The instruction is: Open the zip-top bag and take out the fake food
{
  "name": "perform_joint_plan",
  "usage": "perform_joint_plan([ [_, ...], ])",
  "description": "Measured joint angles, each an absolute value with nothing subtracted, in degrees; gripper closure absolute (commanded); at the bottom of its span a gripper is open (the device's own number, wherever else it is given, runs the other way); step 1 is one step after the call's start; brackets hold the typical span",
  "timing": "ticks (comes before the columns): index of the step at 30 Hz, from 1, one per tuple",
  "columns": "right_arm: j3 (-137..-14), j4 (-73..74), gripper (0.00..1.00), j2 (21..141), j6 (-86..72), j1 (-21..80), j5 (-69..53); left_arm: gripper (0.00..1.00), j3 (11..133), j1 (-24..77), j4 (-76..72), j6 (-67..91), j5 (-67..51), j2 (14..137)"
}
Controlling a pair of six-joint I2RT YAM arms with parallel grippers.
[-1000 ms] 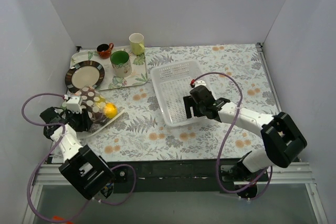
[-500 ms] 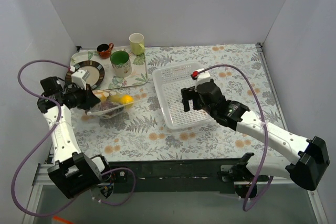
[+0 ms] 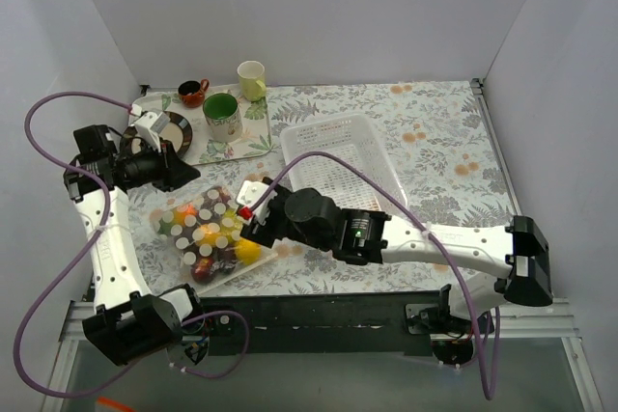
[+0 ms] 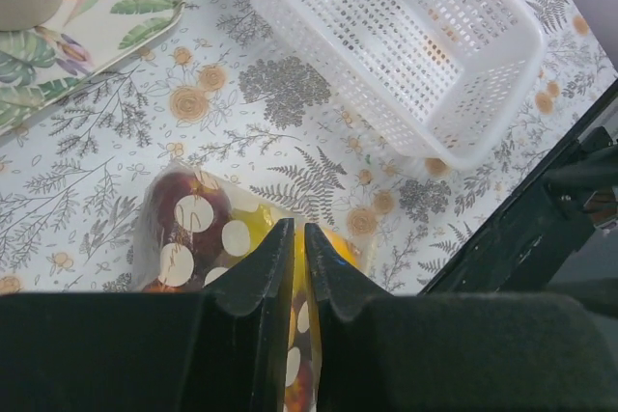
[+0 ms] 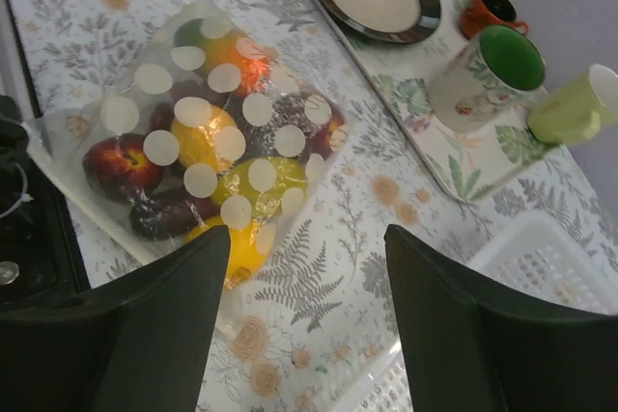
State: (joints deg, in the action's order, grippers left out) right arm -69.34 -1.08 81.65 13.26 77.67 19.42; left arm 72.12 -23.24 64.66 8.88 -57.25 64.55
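Observation:
The zip-top bag [image 3: 206,235], clear with white dots, lies flat on the table left of centre. The fake food inside includes a red apple [image 5: 116,163], a yellow lemon [image 5: 229,241], a dark eggplant [image 5: 169,214] and an orange piece [image 5: 237,55]. My left gripper [image 3: 182,174] hovers above and behind the bag over the tray's edge. Its jaws are pressed nearly together with nothing between them [image 4: 293,227]. My right gripper [image 3: 251,222] is wide open at the bag's right edge, high over the table [image 5: 307,238], and holds nothing.
A white perforated basket [image 3: 333,166] stands right of centre and shows in the left wrist view [image 4: 406,45]. A leaf-patterned tray [image 3: 253,142] at the back left carries a striped plate [image 3: 154,130], a green-lined mug [image 3: 222,115], a pale cup [image 3: 251,79] and a red-brown cup [image 3: 193,92].
The bag has moved from the far left toward the front middle and now lies flat. The left gripper has risen off it. The right arm has swung from the basket to the bag's right edge.

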Motion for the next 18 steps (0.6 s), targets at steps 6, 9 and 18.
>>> perform_joint_plan([
  [6, -70.94, -0.56, 0.26, 84.38, 15.27, 79.75, 12.47, 0.9, 72.07, -21.96, 63.7, 11.38, -57.43, 63.86],
  [9, -67.96, -0.86, 0.17, 83.44, 15.86, 80.47, 10.22, 0.9, 70.7, -21.93, 62.67, 11.35, -56.75, 63.64],
  [18, -63.53, 3.4, 0.09, 89.62, 16.49, 82.78, 9.47, 0.89, 62.0, -20.84, 59.57, 10.17, -52.53, 65.04],
])
